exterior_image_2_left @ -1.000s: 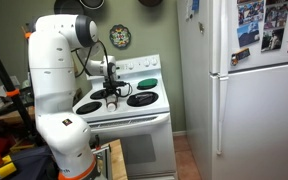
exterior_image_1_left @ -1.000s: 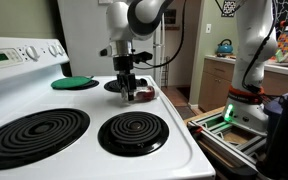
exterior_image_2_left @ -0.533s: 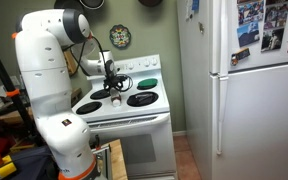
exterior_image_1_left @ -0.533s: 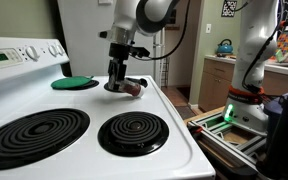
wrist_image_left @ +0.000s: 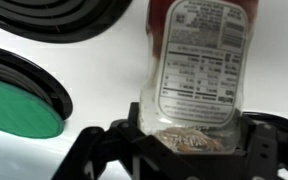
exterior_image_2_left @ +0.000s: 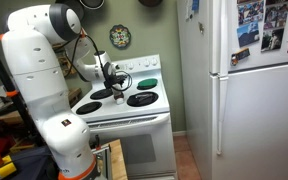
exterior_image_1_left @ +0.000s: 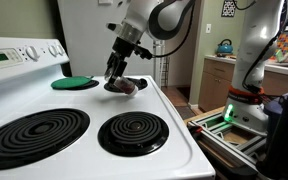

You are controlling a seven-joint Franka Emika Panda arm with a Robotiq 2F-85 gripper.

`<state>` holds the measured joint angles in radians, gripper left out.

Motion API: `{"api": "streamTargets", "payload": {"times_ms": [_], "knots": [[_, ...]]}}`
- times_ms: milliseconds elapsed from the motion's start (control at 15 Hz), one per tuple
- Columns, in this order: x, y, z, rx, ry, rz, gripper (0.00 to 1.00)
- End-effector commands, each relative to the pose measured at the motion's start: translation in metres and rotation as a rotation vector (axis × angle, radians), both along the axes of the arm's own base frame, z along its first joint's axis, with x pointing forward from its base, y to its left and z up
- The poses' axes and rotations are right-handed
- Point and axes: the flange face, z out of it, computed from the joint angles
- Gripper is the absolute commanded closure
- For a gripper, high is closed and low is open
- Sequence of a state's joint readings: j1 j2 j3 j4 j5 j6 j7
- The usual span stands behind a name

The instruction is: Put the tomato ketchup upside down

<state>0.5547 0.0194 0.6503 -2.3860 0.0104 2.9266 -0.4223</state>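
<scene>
Fridge (exterior_image_2_left: 254, 90) on the right in an exterior view, white stove (exterior_image_1_left: 189, 140) left of it, Panda arm (exterior_image_1_left: 164, 15) reaching over the stove's far right area. Stovetop has two black coil burners near: left burner (exterior_image_1_left: 34, 133) and right burner (exterior_image_1_left: 132, 131). Flat green disc (exterior_image_1_left: 74, 83) sits on the far left burner; the wrist view also catches it (wrist_image_left: 19, 108) at the left, inside a dark burner ring. Gripper (exterior_image_1_left: 115, 78) is tilted, low over the far right burner, jaws clamped on the tomato ketchup (exterior_image_1_left: 127, 87). Bottle is leaning moderately, not close to lying flat, just right of the green disc and apart from it; can't tell whether it touches the burner. Wrist view: tomato ketchup (wrist_image_left: 196, 60) fills the centre, label facing the camera, dark red sauce at the end away from the fingers, clearer end pinched between the two black fingers (wrist_image_left: 256, 140).
</scene>
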Motion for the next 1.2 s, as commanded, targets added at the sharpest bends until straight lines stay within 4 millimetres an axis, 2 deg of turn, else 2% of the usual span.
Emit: {"api": "streamTargets", "payload": {"times_ms": [0,1133], "knots": [[-0.004,-0.018,0.001,0.085,-0.049,-0.024,0.44],[-0.020,-0.045,-0.022,0.446,-0.057,-0.051,0.44]]}}
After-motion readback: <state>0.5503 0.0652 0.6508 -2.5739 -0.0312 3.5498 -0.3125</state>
